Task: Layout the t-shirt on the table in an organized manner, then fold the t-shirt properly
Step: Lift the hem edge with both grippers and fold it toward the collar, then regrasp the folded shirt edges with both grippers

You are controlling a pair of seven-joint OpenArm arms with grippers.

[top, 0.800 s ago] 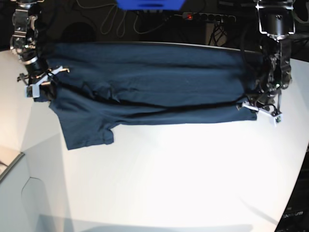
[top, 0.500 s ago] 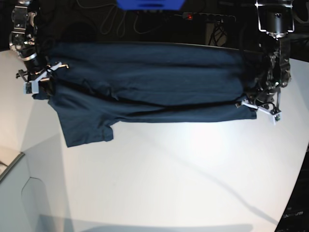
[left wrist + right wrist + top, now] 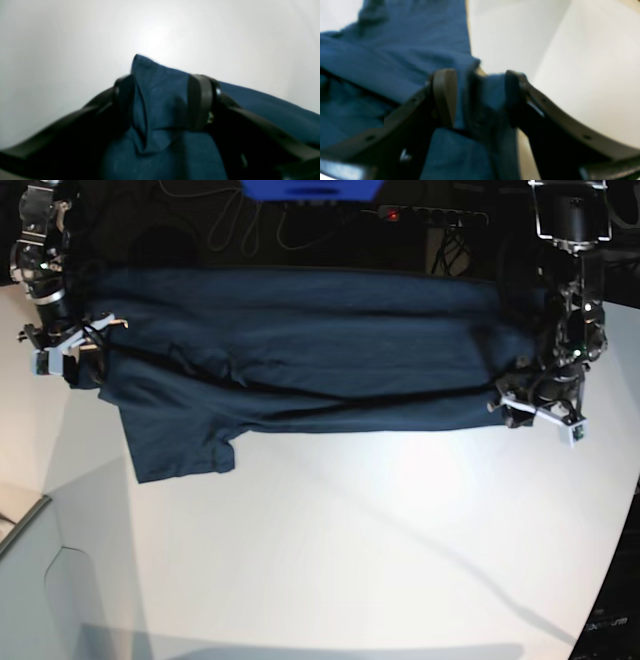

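Your right gripper [image 3: 480,100] has shifted outward since the earlier frame, toward the edge of the table [image 3: 380,550], and its fingers are spread, with navy cloth between and beneath them! Over on the other side, your left gripper [image 3: 165,102] is spread too, fingers apart above a corner of the t-shirt [image 3: 350,350]. And the shirt lies wide across the table's far side, one flap sticking out near your right gripper.
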